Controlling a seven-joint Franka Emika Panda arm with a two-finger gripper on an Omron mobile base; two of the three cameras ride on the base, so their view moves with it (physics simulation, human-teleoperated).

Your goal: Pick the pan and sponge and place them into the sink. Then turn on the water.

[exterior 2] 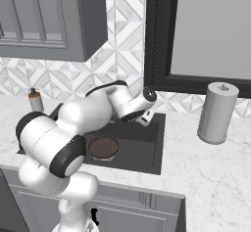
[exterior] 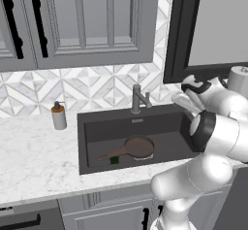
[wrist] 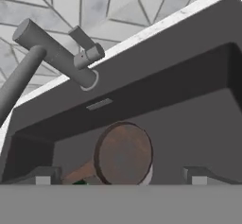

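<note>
Up above the right end of the big dark-grey sink basin [exterior: 92, 122] hangs the two-finger gripper [wrist: 121, 178], spread wide with nothing between the tips. Down in the basin, near its front wall, lies the round dark-brown frying pan [exterior: 139, 146], with its long slim handle pointing to the left end. Just beside the handle, at the front wall, sits the small green sponge block [exterior: 114, 160]. At the middle of the back rim stands the grey metal faucet [exterior: 137, 98].
</note>
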